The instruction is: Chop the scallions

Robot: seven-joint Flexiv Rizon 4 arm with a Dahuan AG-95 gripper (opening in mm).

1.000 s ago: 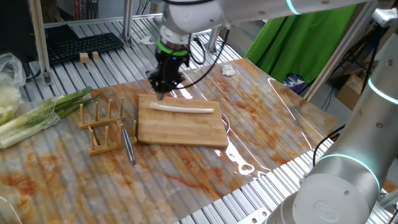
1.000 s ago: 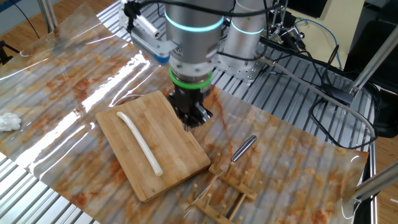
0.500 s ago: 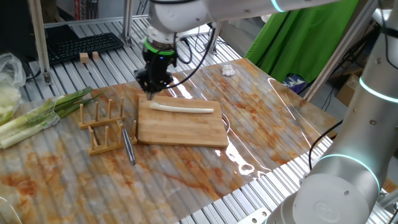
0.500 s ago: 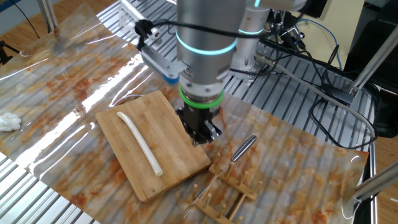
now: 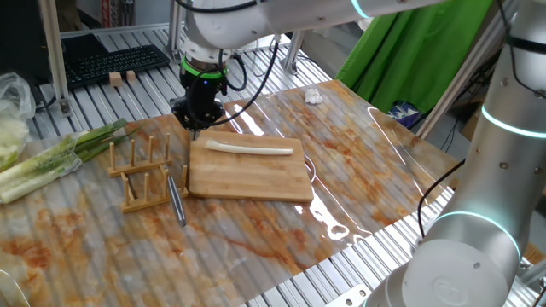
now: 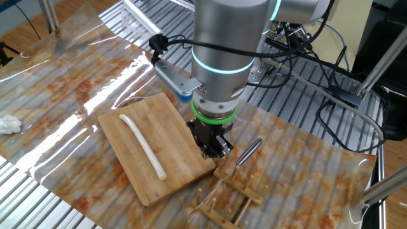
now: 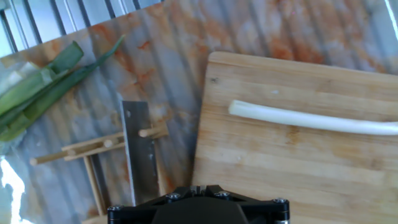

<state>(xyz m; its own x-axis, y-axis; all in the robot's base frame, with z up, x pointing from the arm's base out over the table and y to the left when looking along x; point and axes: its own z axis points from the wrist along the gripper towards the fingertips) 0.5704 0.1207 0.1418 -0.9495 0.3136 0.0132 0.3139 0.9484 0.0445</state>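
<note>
The scallion [image 5: 251, 149] is a slender pale stalk lying whole along the wooden cutting board [image 5: 247, 175]. It also shows in the other fixed view as a curved white scallion [image 6: 144, 145] on the board [image 6: 181, 168], and in the hand view as a scallion [image 7: 311, 119] across the board [image 7: 261, 168]. My gripper [image 5: 194, 126] hangs shut and empty above the board's end nearest the rack, with the gripper [image 6: 212, 151] over that board edge. The gripper [image 7: 197, 187] shows its jaws pressed together. A grey knife [image 5: 177, 199] lies beside the board.
A wooden peg rack [image 5: 142, 173] stands next to the board; the knife blade [image 7: 140, 155] rests against it. A bunch of thick green-and-white leafy stalks [image 5: 55, 156] lies near the peg rack. A crumpled white tissue [image 5: 313, 96] sits at the mat's edge.
My gripper has moved sideways from over the board's scallion end toward the rack and knife, staying shut. The scallion and knife have not moved.
</note>
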